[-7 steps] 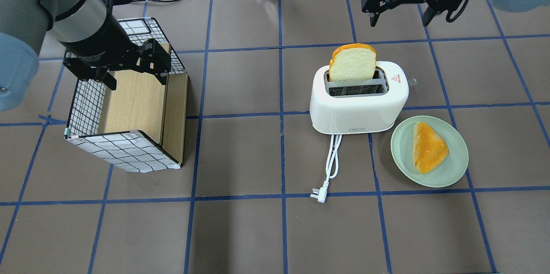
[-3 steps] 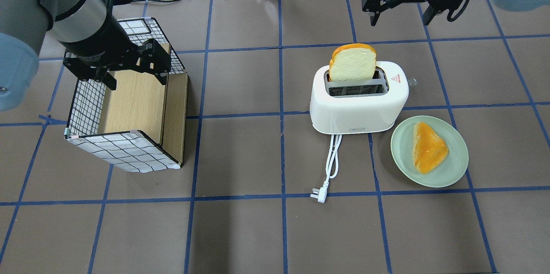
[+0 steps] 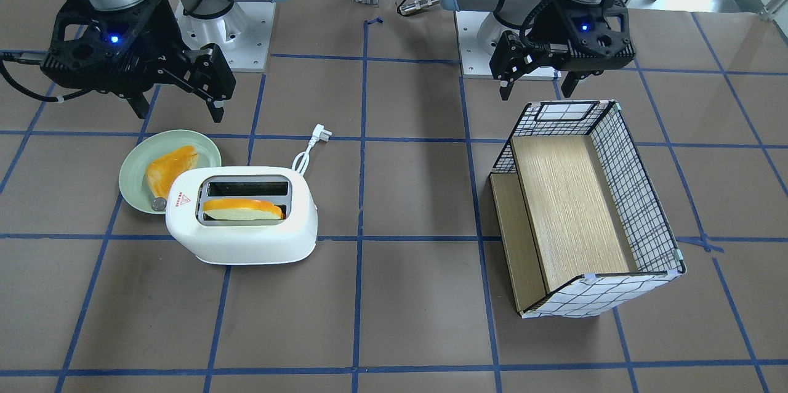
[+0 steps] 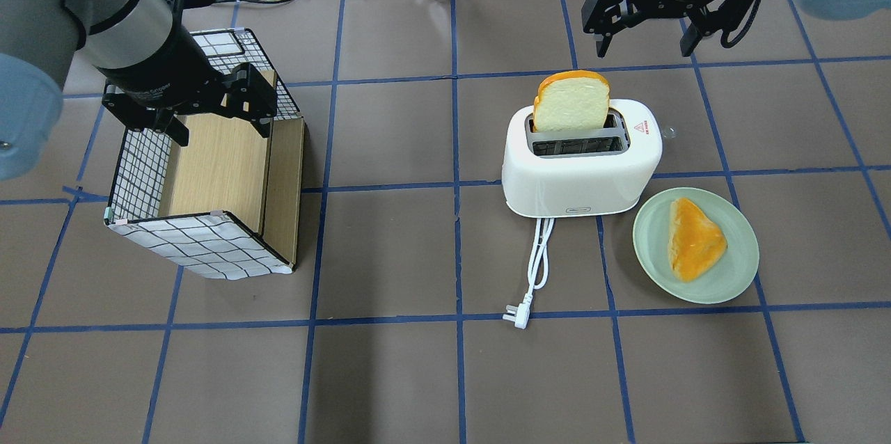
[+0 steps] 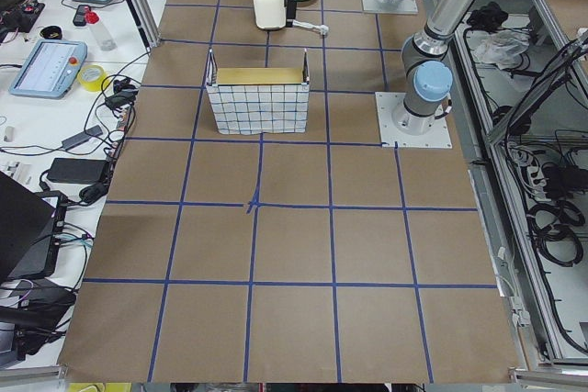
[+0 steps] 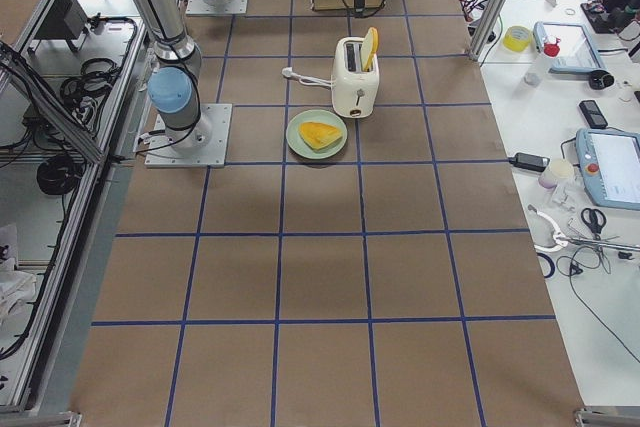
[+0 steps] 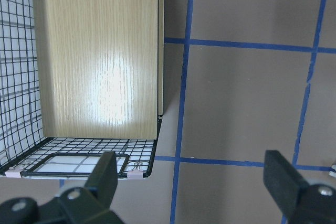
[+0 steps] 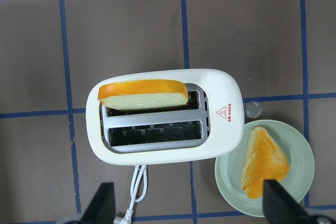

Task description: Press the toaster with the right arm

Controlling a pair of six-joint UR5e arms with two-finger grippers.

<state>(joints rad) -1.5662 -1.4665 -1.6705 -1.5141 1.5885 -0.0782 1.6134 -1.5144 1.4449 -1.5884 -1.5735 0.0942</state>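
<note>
The white toaster [image 4: 581,176] stands on the table with a red triangle sticker and a small silver end knob [image 4: 668,131]. A slice of bread [image 4: 572,101] stands up out of its far slot; the near slot is empty. The toaster also shows in the front view [image 3: 246,245] and the right wrist view [image 8: 223,140]. My right gripper [image 4: 643,47] is open and empty. It hovers above the table beyond the toaster's knob end, touching nothing, and shows at the left in the front view [image 3: 177,111]. My left gripper [image 4: 221,132] is open and empty over the basket.
A green plate [image 4: 738,270] with a bread piece [image 4: 692,239] lies beside the toaster's knob end. The white cord [image 4: 537,256] and plug [image 4: 516,313] trail from the toaster toward the robot. A wire basket with wooden panels [image 4: 202,246] lies on its side at the left.
My right gripper has moved a little toward the toaster, still open. The left arm, toaster and bread have not moved.
</note>
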